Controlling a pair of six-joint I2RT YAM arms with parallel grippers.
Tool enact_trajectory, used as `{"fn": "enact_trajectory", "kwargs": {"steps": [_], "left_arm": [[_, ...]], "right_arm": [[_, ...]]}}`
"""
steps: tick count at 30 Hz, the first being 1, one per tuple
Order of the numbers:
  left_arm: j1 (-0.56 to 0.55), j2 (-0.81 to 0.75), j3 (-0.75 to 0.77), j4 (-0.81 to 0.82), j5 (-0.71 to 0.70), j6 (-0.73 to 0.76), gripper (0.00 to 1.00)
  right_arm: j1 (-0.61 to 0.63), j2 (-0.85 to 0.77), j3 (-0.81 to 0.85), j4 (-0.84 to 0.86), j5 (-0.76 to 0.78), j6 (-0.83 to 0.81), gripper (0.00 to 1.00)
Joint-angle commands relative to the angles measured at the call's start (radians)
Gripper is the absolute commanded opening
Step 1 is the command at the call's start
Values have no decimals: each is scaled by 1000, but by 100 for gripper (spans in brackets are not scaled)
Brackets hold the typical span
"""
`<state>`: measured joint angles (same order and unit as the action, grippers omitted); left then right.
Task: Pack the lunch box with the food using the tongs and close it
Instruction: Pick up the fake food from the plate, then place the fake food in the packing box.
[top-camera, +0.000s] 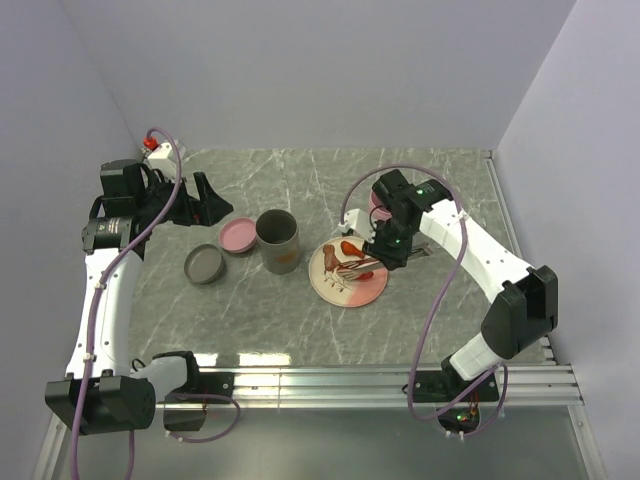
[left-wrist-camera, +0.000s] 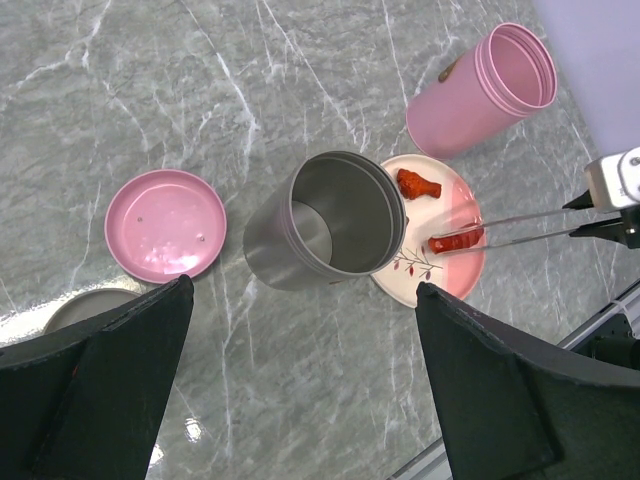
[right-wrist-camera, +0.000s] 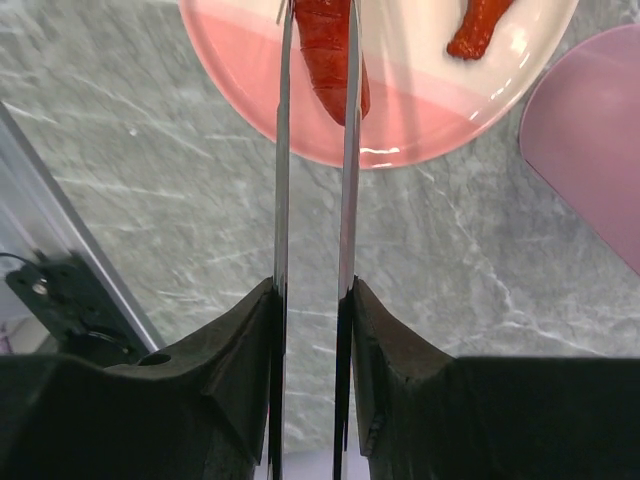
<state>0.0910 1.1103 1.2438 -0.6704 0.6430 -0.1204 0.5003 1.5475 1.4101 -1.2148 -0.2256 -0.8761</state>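
My right gripper (right-wrist-camera: 312, 290) is shut on the silver tongs (right-wrist-camera: 283, 180), one arm against each finger. The tong tips reach over the cream-and-pink plate (right-wrist-camera: 420, 120) and pinch a red sausage piece (right-wrist-camera: 325, 50). Another red piece (right-wrist-camera: 480, 25) lies farther along the plate. From above, the right gripper (top-camera: 385, 250) hovers at the plate's (top-camera: 340, 290) right side. The grey cylindrical lunch box (top-camera: 278, 240) stands open left of the plate. My left gripper (top-camera: 205, 200) hangs open and empty at the far left, looking down on the lunch box (left-wrist-camera: 330, 215), the tongs (left-wrist-camera: 530, 225) and the pinched sausage (left-wrist-camera: 455, 241).
A pink lid (top-camera: 238, 236) and a grey lid (top-camera: 204, 265) lie left of the lunch box. A pink cylindrical container (left-wrist-camera: 480, 90) stands upright behind the plate. A metal rail (top-camera: 380, 380) runs along the near table edge.
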Motion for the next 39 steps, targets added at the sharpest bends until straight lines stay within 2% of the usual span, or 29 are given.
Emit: {"fn": "enact_trajectory", "kwargs": {"steps": [1,7,15,22,28,32,39], "left_arm": [[4,-13,13,22,17,10,99],[3,-15,19,11,40,21,99],[3,0,23,15,64,1,99],[3,-20,0,84,53,-19,100],[4,-79,-69,201,17,-82,99],[29,-53,-66,212,46,-134,99],[38,-37,-52,207,75,-130,100]], "right_arm": [[-6,-7,55,-25,-69,46,21],[-5,-35,124,-66,-110,80,20],[-3,-37,424,-123,-242,184,23],[4,31,585,-43,-351,324,24],[37,86,644,69,-391,419,23],[63,131,667,116,-419,454,24],[92,166,624,227,-417,516,24]]}}
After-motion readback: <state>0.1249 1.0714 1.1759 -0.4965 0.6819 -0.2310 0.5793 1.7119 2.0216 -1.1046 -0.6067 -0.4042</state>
